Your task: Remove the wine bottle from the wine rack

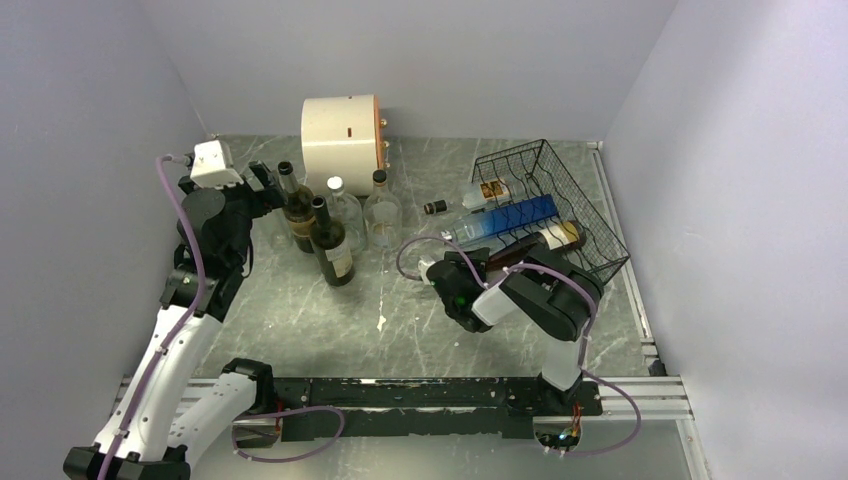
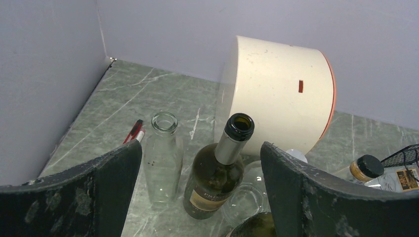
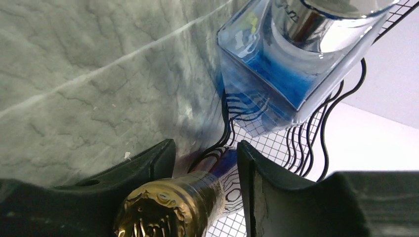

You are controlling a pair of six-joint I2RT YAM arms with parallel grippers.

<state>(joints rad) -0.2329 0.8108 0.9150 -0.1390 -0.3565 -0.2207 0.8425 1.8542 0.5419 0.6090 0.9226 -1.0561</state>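
Plainly the right pincer (image 3: 205, 148) is the one at work: its two dark fingers (image 3: 267, 187) are drawn narrow on either side of the gold-foiled neck of the dark glass wine bottle (image 3: 163, 207). The neck nearly fills the gap, but I cannot tell whether the pads actually press on it. The bottle lies on its side in a lower cell of the boxy black wire-mesh wine rack (image 3: 316, 143). Its neck pokes out of the rack's wavy front towards the pincer, and its body runs away from it into the mesh. Seen from above, that long axis slants from the right pincer (image 1: 462, 285) up and to the right through the bottle (image 1: 525, 250) into the rack (image 1: 560, 190). By my reckoning the pull must go straight back along that line, towards the middle of the grey marbled tabletop (image 1: 400, 330); a sideways tug would likely snag the wires. A square clear bottle with blue liquid (image 3: 276, 74) lies in the cell just above and could be jostled. The left pincer (image 2: 200, 148) gapes wide and holds nothing, well apart from the rack. It hangs over a cluster of upright bottles (image 1: 330, 245) near a cream cylinder drum (image 1: 340, 130), so the right arm is much the nearer.
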